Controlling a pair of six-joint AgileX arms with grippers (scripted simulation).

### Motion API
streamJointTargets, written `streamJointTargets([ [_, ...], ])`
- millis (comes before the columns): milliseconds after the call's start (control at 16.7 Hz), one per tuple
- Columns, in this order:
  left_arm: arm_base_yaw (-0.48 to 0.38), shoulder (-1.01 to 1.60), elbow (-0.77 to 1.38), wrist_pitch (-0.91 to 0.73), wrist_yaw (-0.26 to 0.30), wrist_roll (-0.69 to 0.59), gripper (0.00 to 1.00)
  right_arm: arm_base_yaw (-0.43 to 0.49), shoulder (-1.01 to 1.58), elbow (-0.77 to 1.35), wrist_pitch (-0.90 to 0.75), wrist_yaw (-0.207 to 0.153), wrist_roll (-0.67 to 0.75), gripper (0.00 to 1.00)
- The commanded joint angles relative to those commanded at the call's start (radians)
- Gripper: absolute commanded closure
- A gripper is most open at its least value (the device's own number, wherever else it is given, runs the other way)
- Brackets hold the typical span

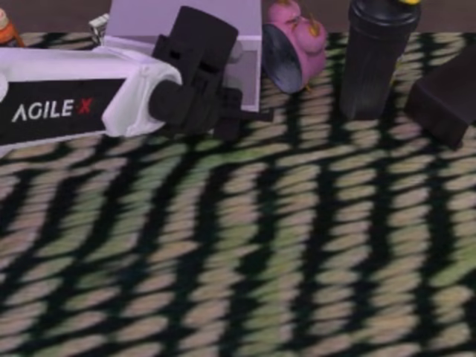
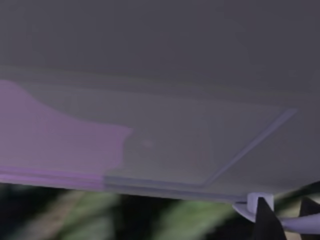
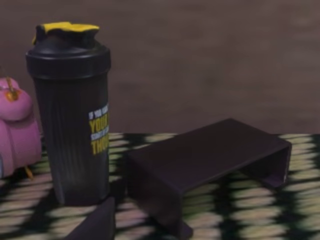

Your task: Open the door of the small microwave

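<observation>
The left arm (image 1: 67,100) has a white shell, a black panel lettered AGILE X, and a matte black gripper (image 1: 223,111).

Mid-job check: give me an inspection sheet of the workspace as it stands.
Surface: table in a green, tan and black wavy pattern.
Job's things: microwave at the far edge, left of centre; door fills the left wrist view, handle at its edge.
Clutter: pink clock, black shaker, dark stand, orange item far left.
Grippers: left gripper at the microwave's front; right not in the top view.
Cables: nothing seen.
Surroundings: plain dark backdrop.
</observation>
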Motion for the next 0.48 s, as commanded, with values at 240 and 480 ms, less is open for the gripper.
streamJointTargets([
  [240, 0.000, 0.000, 0.000, 0.000, 0.000, 0.000, 1.00, 0.000, 0.000, 0.000, 0.000, 0.000, 0.000, 0.00],
  [480, 0.000, -0.012, -0.017, 0.008, 0.019, 0.016, 1.00, 0.000, 0.000, 0.000, 0.000, 0.000, 0.000, 0.00],
])
